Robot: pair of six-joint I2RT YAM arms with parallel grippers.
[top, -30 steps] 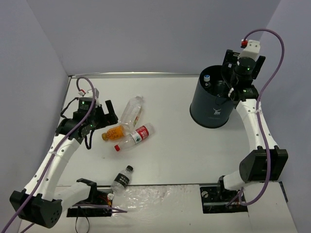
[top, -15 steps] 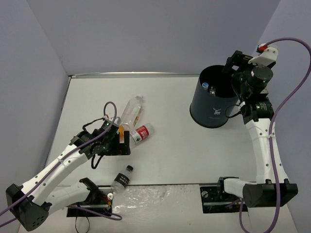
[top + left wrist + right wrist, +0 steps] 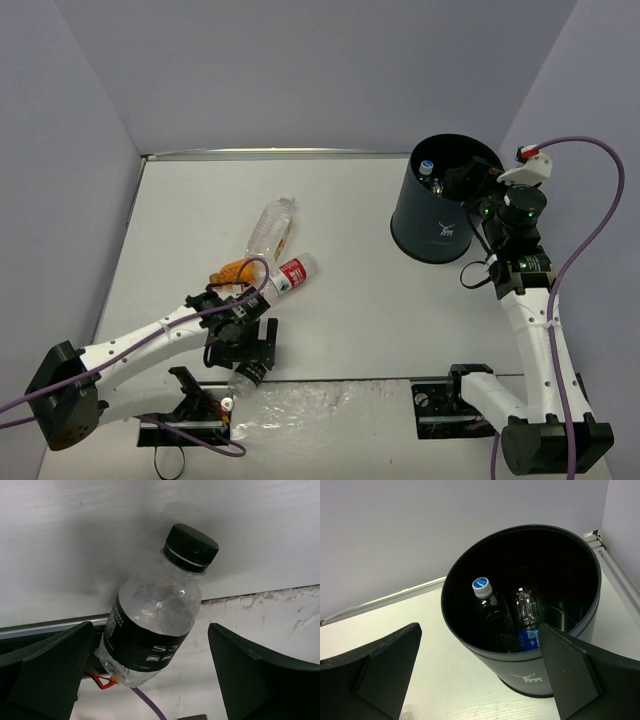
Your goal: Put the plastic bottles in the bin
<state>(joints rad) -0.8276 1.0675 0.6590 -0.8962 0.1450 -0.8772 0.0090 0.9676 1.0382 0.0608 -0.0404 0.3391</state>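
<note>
Where the white table (image 3: 380, 300) meets its far edge, a thin metal strip (image 3: 280, 153) runs along the foot of the pale lilac walls (image 3: 300, 70), which close the surface on the far, left and right sides. The table top is flat and matt. At the near edge it ends in a rough, chipped line, and a crinkled clear film (image 3: 300, 400) lies just beyond that line.

The bin (image 3: 440, 225), a dark round bucket which narrows slightly toward its base and carries a small white logo, stands near the far right corner. Inside it stand a blue-capped bottle (image 3: 492, 617) and a blue-label bottle (image 3: 527, 622), both of clear plastic. The right gripper (image 3: 462, 182) hangs at the bin's right rim with its jaws wide apart and nothing between them.

Left of the middle, three bottles lie on their sides close together: a clear bottle (image 3: 270, 225), a red-label bottle (image 3: 288, 275) and an orange-filled bottle (image 3: 233, 270). A broad stretch of bare table separates this group from the bin.

The dark-label bottle (image 3: 155, 625), crinkled and clear with a black ribbed cap, lies on its side at the near edge toward the left corner, with its base over the chipped line. The left gripper (image 3: 255, 350) hangs over it, jaws apart, one finger on each side and a gap to the bottle on both.
</note>
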